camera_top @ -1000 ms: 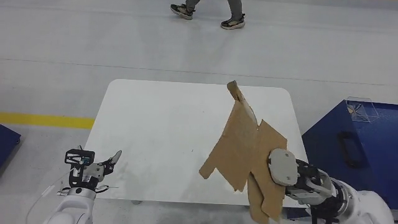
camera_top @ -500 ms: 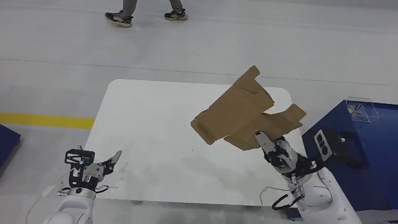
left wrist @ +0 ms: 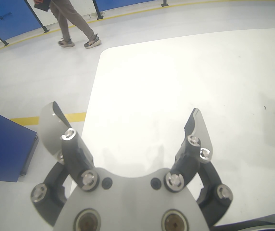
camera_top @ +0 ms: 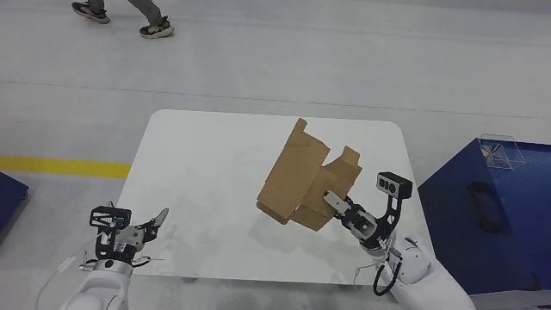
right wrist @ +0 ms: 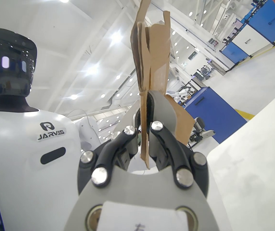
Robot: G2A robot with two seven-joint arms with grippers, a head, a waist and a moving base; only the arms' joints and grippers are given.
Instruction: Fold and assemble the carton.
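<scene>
The right pincer (camera_top: 331, 198) is clamped on the near-right edge of the carton (camera_top: 301, 174), its jaws pressed together on the flattened cardboard with only the sheet's thickness between them. The carton is not opened up at all: it is a flat, layered blank held over the right half of the tabletop (camera_top: 202, 181), and I can't tell whether its lower corner touches the surface. From the grip, its long axis runs away toward the far left, so the free flaps lie out over the middle of the tabletop. The left pincer (left wrist: 124, 106) sits well apart at the near-left corner, jaws spread wide and empty. To my eye, opening the blank needs that left arm to come across to the carton's free left edge, the side nearest it.
</scene>
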